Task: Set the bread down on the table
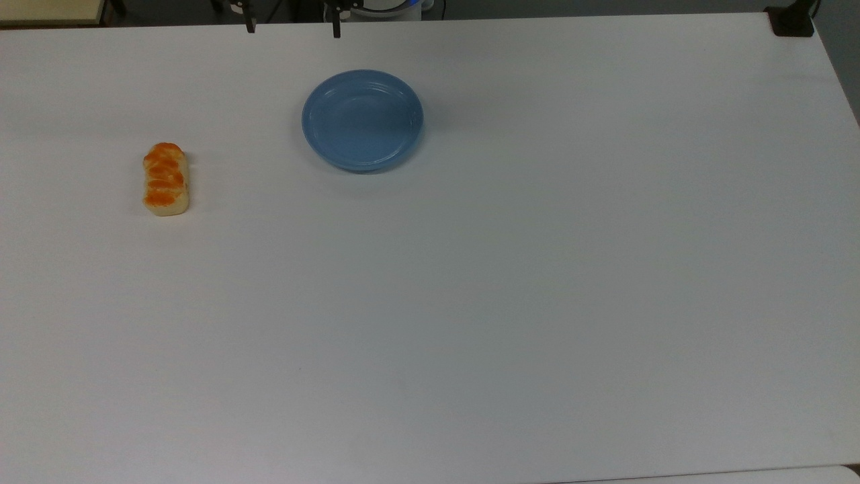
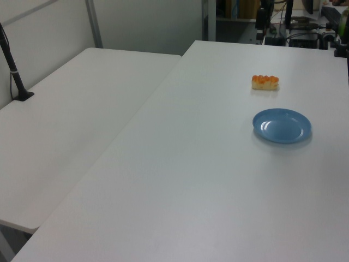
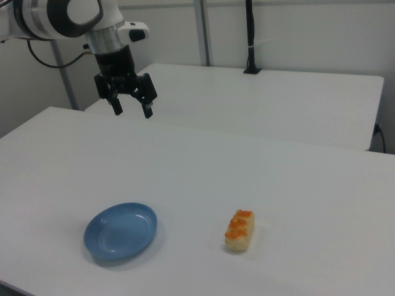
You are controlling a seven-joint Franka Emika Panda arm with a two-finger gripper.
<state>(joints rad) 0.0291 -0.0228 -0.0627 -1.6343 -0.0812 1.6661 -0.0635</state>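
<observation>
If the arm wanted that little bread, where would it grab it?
Probably across the middle of the bread, from straight above, jaws closing on its long pale sides. It lies flat on the table, lumpy top up, with open space all round. The gripper hangs open.
</observation>
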